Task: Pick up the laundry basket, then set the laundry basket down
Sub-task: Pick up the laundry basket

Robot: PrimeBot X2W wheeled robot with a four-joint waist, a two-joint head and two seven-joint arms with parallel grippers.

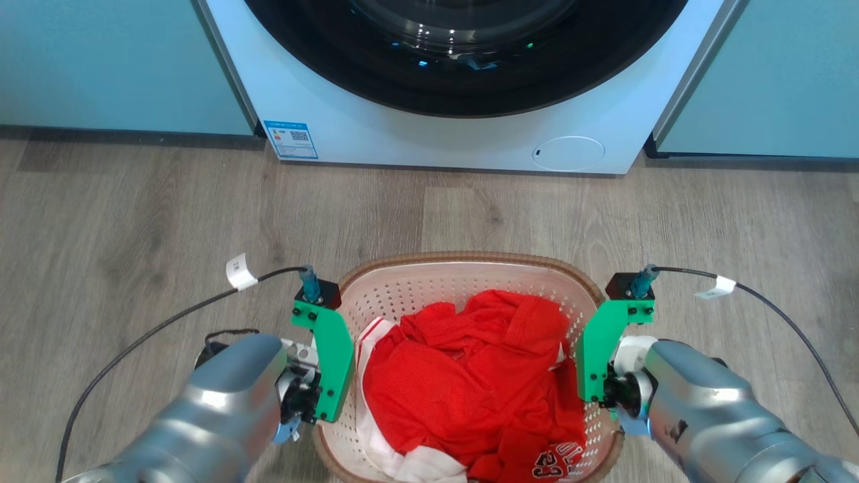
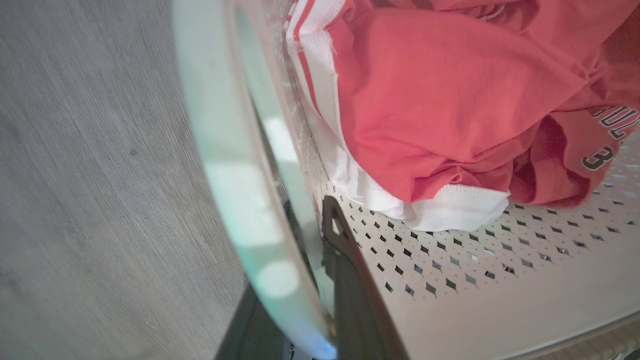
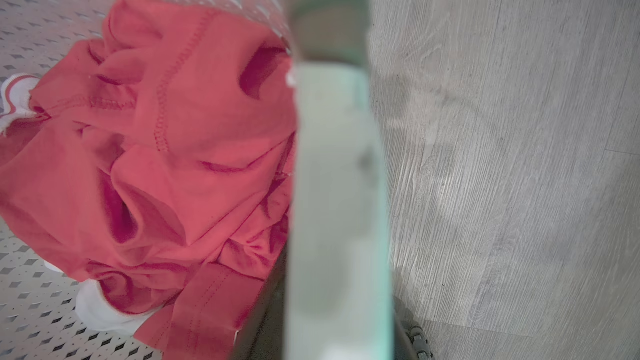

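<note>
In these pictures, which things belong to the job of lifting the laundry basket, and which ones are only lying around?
Belongs to the job: laundry basket; left gripper and right gripper, clamped on its two sides.
Only around: red and white clothes inside the basket; washing machine; blue-green cabinets; wooden floor.

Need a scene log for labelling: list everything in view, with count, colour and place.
White perforated plastic laundry basket with brown woven-look rim: one, white and brown, before the washer.
Crumpled red mesh garments: heap, red with white trim, inside the basket.
White front-loading washing machine: one, white with dark round door, top centre.
Blue rectangular sticker: one, blue, washer's lower left.
Teal cabinet fronts: two, teal, flanking the washer.
Grey wood-grain floor: one, grey, underneath.
Left tool: one, dark fingers, shut on the basket's left side.
Right tool: one, dark fingers, shut on its right side.
</note>
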